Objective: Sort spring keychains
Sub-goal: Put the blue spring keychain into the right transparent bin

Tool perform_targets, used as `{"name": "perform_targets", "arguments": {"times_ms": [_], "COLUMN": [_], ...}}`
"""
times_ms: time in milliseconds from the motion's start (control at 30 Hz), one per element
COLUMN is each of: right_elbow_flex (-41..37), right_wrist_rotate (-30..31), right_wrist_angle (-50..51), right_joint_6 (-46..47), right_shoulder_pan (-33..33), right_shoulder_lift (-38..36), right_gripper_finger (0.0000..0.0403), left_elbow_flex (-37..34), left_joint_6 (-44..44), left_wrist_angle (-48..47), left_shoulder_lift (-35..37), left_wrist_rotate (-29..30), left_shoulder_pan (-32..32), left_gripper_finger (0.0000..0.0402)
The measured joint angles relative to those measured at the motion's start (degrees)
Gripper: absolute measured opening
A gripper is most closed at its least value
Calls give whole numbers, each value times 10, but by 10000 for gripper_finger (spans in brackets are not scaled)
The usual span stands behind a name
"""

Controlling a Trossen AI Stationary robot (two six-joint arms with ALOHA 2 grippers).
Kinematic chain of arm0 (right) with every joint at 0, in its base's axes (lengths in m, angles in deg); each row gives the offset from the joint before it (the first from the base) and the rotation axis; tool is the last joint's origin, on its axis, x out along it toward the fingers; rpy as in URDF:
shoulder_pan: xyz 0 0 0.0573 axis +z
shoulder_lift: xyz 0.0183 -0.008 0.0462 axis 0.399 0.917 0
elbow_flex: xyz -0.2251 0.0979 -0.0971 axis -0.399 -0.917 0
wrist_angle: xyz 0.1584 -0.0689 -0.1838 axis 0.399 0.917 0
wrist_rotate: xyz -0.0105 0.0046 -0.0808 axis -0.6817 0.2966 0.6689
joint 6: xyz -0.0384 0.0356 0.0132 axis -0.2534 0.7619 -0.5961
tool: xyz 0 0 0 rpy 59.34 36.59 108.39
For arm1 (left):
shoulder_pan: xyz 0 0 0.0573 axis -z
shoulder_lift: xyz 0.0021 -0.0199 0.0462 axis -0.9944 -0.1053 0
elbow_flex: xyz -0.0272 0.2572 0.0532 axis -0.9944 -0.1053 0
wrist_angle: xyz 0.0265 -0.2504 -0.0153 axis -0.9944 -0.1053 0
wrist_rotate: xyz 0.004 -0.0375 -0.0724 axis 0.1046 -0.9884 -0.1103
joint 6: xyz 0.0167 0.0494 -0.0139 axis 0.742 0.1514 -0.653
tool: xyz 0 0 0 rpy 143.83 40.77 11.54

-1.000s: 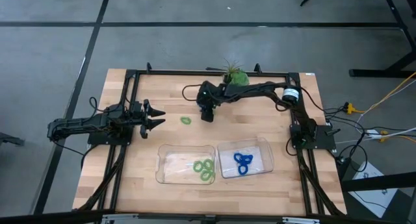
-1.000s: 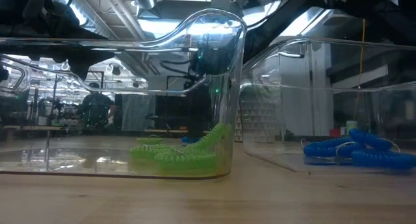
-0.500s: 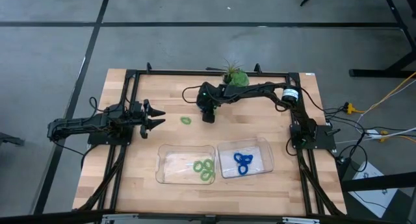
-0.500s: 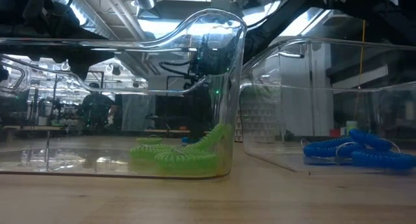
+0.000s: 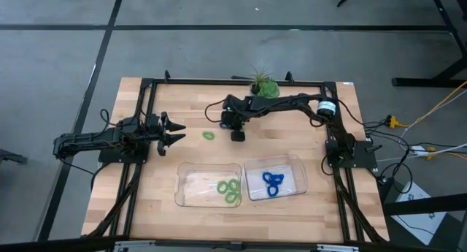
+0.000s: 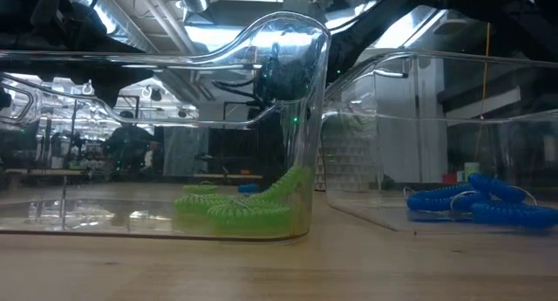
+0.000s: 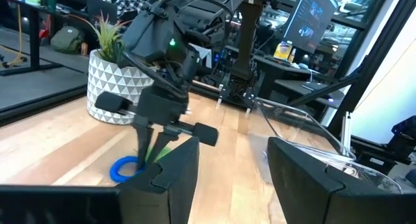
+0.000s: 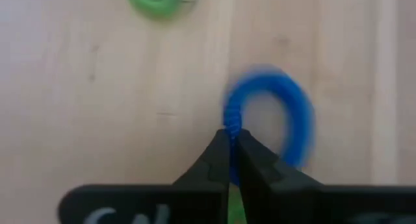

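Beyond the two clear trays (image 5: 208, 185) on the wooden table (image 5: 182, 153), the right gripper (image 8: 232, 143) pinches a blue spring keychain (image 8: 270, 117), apparently just off the wood, beside a loose green keychain (image 5: 209, 135), while the left gripper (image 5: 177, 131) waits open.

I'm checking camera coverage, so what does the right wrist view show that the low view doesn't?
Only the right wrist view shows the right hand shut on a blue keychain, plus a loose green keychain on bare wood. Only the low view shows the clear trays, green coils in one and blue coils in the other. Both show the wooden table.
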Motion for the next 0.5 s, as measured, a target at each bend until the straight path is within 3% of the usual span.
{"name": "perform_targets", "arguments": {"times_ms": [500], "right_elbow_flex": [188], "right_wrist_rotate": [-54], "right_wrist_angle": [131], "right_joint_6": [39], "right_shoulder_pan": [4], "right_shoulder_lift": [4], "right_gripper_finger": [9], "left_elbow_flex": [0], "left_joint_6": [0], "left_wrist_angle": [0], "left_shoulder_lift": [0], "left_wrist_rotate": [0], "left_shoulder_pan": [0], "left_gripper_finger": [178]}}
